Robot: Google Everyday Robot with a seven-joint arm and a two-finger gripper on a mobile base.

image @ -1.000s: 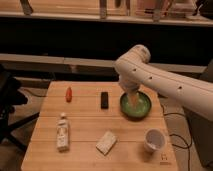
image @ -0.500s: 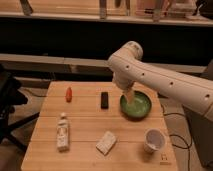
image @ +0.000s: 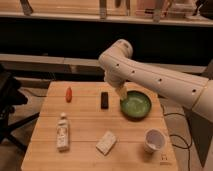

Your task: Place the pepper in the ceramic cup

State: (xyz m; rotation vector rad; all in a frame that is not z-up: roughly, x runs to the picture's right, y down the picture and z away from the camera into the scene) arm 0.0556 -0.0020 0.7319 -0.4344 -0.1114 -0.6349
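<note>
Over the table's back half, the white arm (image: 150, 75) hangs with its claw (image: 121, 93) wide and empty, just beside the green bowl (image: 136, 106).
The table (image: 85, 155) carries the bowl near its right edge, a bottle (image: 62, 132) lying near the front-left corner, a pale block (image: 106, 142) by the front edge, the white cup (image: 154, 140) near the front-right corner, a black block (image: 104, 99) at mid-back, and the pepper (image: 69, 93) near the back-left corner, well apart from the claw. The step in hand looks like the reach for the pepper: cross left above the black block, set the 2 fingers across its narrow width and drop straight, since a tapered pepper may roll from a skewed pinch. The top is flat pale wood; dark shelving runs behind.
</note>
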